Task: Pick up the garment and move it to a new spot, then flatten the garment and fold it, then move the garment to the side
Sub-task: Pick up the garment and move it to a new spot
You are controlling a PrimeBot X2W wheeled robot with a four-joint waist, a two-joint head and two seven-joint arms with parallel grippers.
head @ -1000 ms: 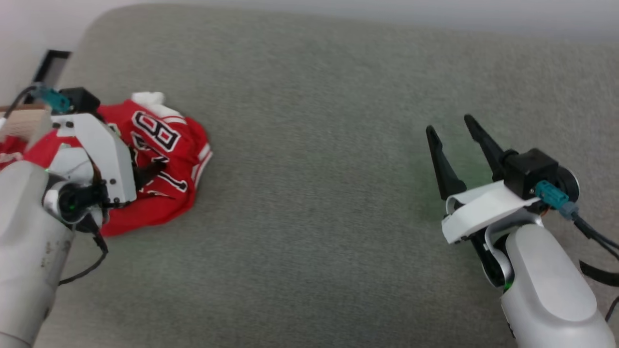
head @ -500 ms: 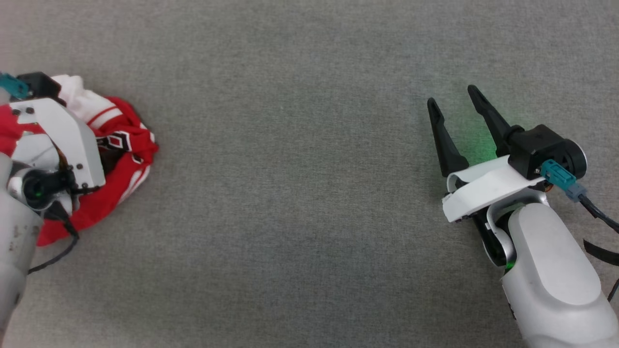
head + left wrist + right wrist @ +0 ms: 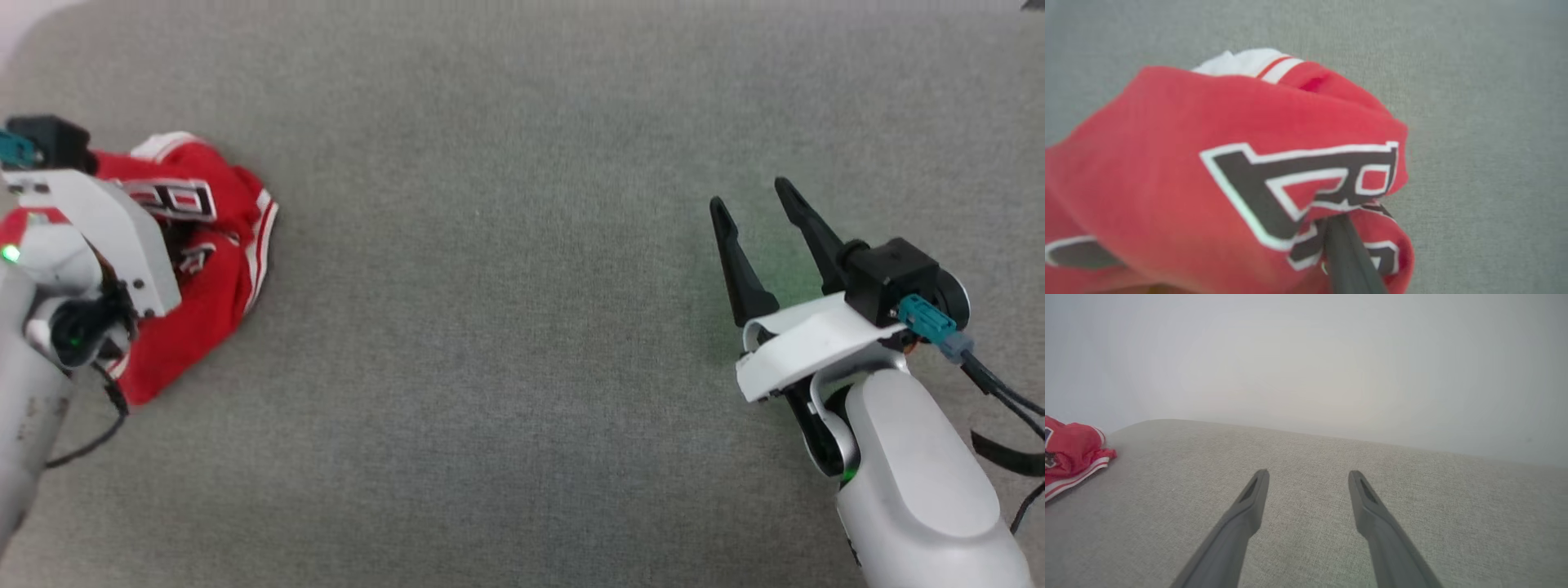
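Crumpled red garment [image 3: 224, 278] pinched in left fingers [image 3: 1348, 253], right fingers [image 3: 737, 261] spread — grey upholstery [image 3: 522, 343] beneath

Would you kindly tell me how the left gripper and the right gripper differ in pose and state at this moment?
The left gripper is buried in the garment, seemingly pinched on a red fold; the right gripper holds nothing. The left gripper's jaws look nearly together; the right gripper's stand wide apart. The left gripper is at the garment; the right gripper sits over the grey cushion, far from it. Both have long dark fingers.
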